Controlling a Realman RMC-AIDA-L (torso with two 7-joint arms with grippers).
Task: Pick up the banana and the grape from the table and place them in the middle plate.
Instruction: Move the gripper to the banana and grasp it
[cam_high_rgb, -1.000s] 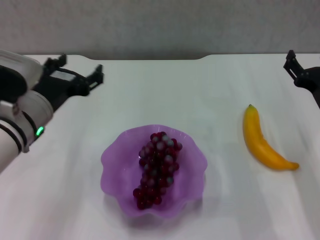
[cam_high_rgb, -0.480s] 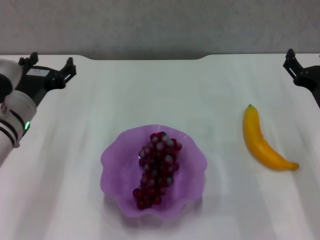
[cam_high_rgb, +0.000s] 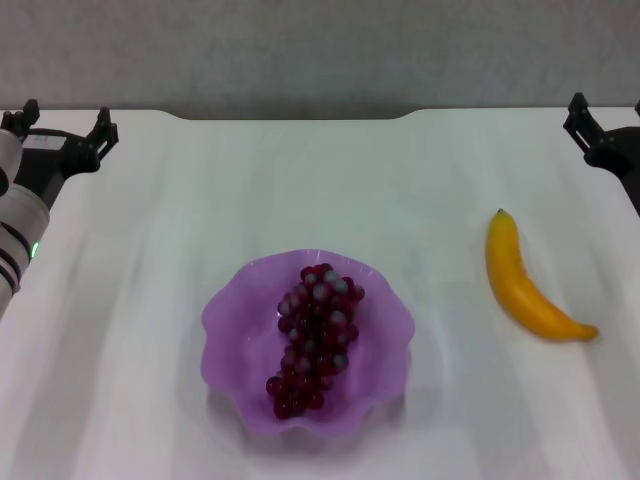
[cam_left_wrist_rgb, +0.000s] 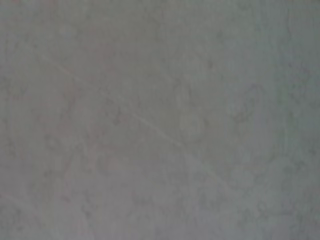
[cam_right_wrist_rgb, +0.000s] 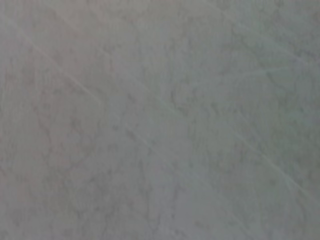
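The bunch of dark red-purple grapes (cam_high_rgb: 315, 335) lies inside the purple scalloped plate (cam_high_rgb: 225, 325) at the front middle of the white table (cam_high_rgb: 130, 300). The yellow banana (cam_high_rgb: 522, 285) lies on the table to the right of the plate, green tip pointing away from me. My left gripper (cam_high_rgb: 65, 120) is open and empty at the far left, well away from the plate. My right gripper (cam_high_rgb: 592, 125) is at the far right edge, beyond the banana and partly cut off. Both wrist views show only a plain grey surface.
A grey wall (cam_high_rgb: 320, 50) runs behind the table's far edge. Bare tabletop lies between the plate and the banana and on the left of the plate.
My left arm has drawn back to the left and away from the plate, gripper empty. The right gripper, grapes, plate and banana have hardly moved.
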